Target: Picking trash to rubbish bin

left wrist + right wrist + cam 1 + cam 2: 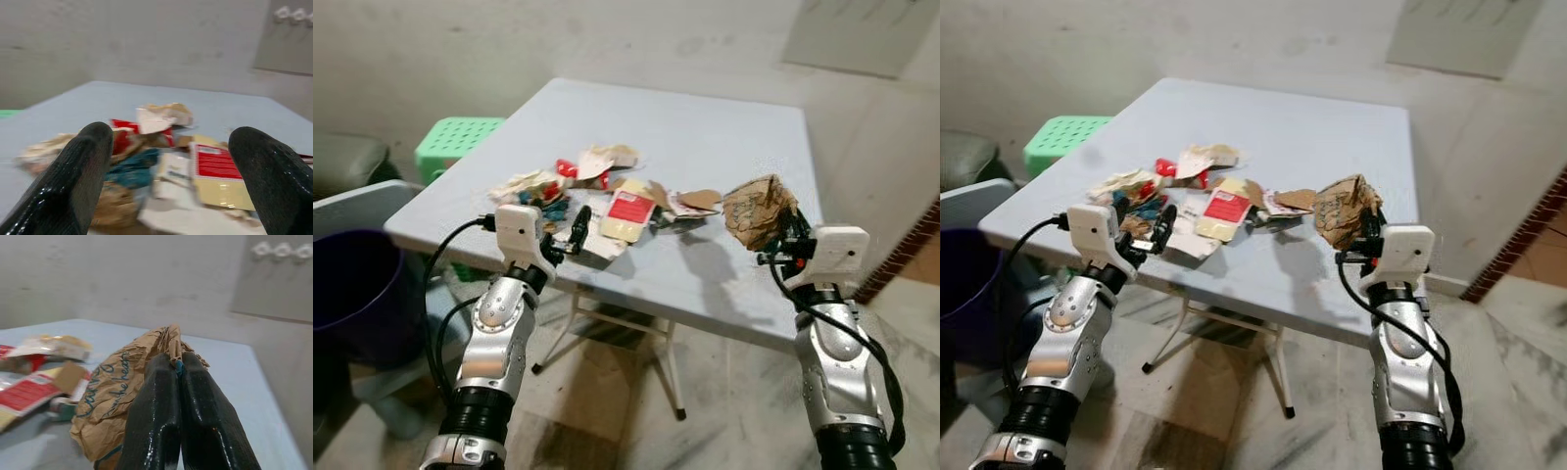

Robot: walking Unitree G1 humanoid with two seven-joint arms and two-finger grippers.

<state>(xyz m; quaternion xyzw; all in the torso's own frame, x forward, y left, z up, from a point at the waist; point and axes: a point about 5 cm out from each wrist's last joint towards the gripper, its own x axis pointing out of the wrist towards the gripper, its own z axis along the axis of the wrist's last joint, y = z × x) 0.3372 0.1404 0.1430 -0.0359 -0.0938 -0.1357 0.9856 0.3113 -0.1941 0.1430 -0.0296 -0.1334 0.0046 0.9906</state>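
- A dark purple plastic rubbish bin (352, 294) stands on the floor at the far left, below the table's left corner; no trash can be made out inside it from here.
- A green perforated plastic stool (455, 142) sits beyond the bin, beside the table's left edge.
- The left gripper (570, 233) hovers at the near left edge of the pale blue square folding table (705, 137), its two black fingers (73, 181) spread wide and holding nothing, aimed at the litter.
- A scattered heap of paper and packet trash (597, 201) lies in the middle of the table, among it a flat red-and-cream carton (628, 213), torn cardboard pieces and a teal scrap.
- The right gripper (787, 235) is raised at the table's near right side, its fingers pressed together on a fold of a crumpled brown paper bag (756, 209), which it pinches well above the tabletop.
- Judged from this, the task is at an early stage: one piece is gripped but not carried to the bin, which is well apart on the opposite side, and nearly all the heap is left to clear.
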